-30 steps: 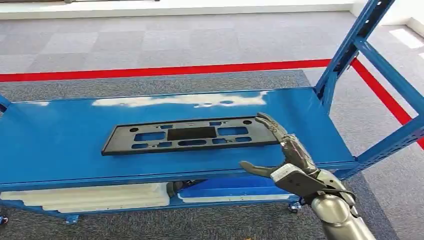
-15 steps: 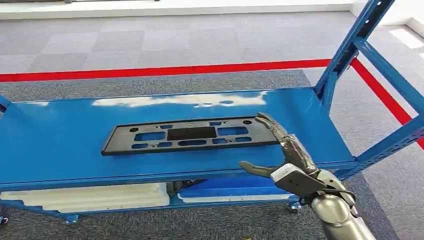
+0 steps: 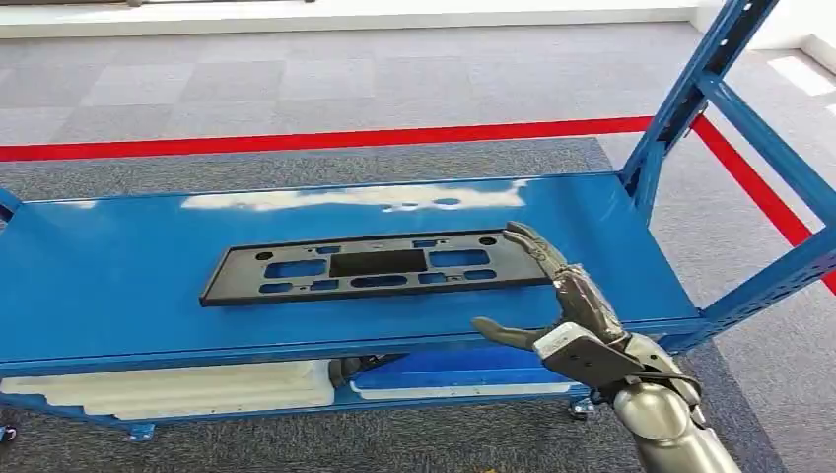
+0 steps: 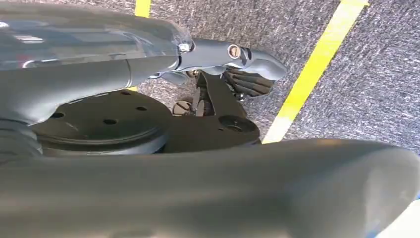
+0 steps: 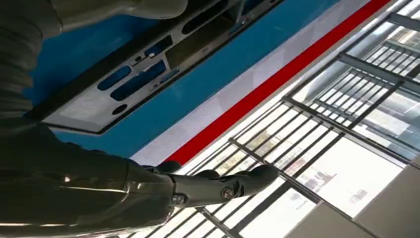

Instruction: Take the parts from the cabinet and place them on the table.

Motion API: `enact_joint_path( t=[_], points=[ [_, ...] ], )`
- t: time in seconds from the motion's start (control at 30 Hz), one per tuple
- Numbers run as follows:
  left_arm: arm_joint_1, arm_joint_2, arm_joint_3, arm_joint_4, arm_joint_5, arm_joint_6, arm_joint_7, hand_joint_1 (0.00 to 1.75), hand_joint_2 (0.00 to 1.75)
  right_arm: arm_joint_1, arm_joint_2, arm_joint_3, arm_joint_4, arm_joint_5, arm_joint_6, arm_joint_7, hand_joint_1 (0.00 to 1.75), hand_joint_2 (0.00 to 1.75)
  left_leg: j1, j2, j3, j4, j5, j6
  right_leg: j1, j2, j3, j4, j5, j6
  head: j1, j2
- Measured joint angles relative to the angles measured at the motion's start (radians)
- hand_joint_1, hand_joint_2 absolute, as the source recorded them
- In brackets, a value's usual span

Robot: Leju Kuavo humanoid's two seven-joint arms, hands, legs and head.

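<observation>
A long black plastic part (image 3: 375,266) with several cut-outs lies flat on the blue top shelf (image 3: 118,286) of the cabinet. My right hand (image 3: 562,305) is at the part's right end, fingers stretched toward its corner and thumb spread out over the shelf's front edge, holding nothing. Whether the fingertips touch the part I cannot tell. The right wrist view looks along the part (image 5: 148,64) past my right hand (image 5: 148,191). My left hand (image 4: 208,54) hangs over the carpet, fingers apart from the thumb, with nothing in it.
The cabinet's blue upright post (image 3: 690,89) and slanted braces rise at the right. White foam (image 3: 177,389) lies on the lower shelf. A red line (image 3: 296,141) crosses the grey carpet behind the cabinet. A yellow floor line (image 4: 312,69) runs under my left hand.
</observation>
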Motion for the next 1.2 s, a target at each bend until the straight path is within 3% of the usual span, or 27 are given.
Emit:
enact_joint_path(
  t=[1.2],
  points=[
    [0.0, 0.0, 0.0, 0.0, 0.0, 0.0, 0.0, 0.0, 0.0, 0.0, 0.0, 0.0, 0.0, 0.0, 0.0, 0.0, 0.0, 1.75, 0.0, 0.0, 0.0, 0.0, 0.0, 0.0, 0.0, 0.0, 0.0, 0.0, 0.0, 0.0, 0.0, 0.0]
  ],
)
